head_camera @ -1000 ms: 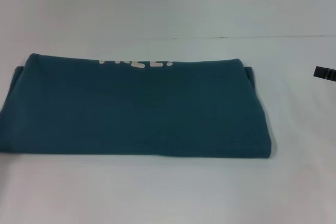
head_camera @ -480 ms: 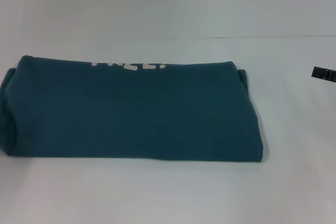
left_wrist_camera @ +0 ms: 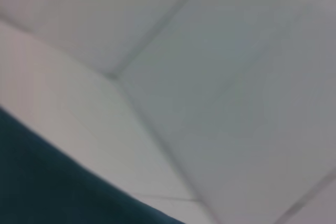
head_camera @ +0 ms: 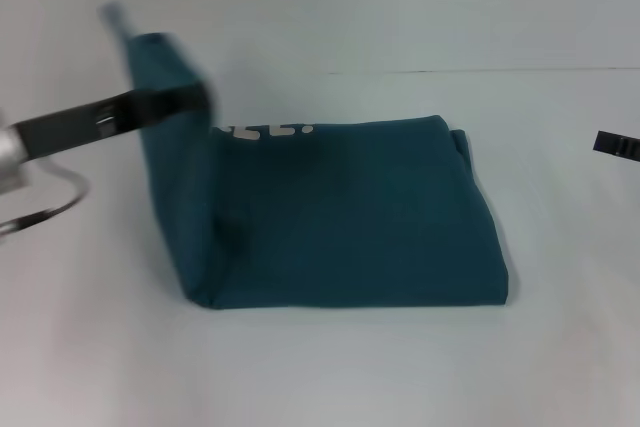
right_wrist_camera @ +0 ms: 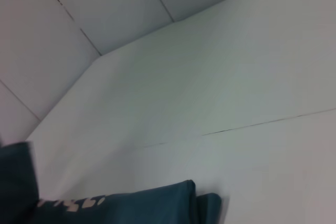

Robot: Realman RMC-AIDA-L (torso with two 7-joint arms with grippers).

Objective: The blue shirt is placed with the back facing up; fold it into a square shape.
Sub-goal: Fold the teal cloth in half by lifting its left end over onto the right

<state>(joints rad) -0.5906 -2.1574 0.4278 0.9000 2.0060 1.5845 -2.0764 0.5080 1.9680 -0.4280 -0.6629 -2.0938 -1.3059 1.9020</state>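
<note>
Left gripper [head_camera: 185, 102] raised at far left, dark fingers clamped on the lifted left end of the blue shirt [head_camera: 350, 217]; silver wrist and a cable loop trail off the left edge. Right gripper [head_camera: 618, 144] barely in view at the right edge, low, clear of the cloth; finger state unreadable.

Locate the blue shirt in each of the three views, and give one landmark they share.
Head view: the blue shirt lies mid-table, its left end lifted upright by the left gripper; the right gripper sits at the right edge.
Left wrist view: dark cloth fills the lower left corner.
Right wrist view: along the bottom edge, lower left.
Shared landmark: the white table, seen under the shirt in every view.
</note>
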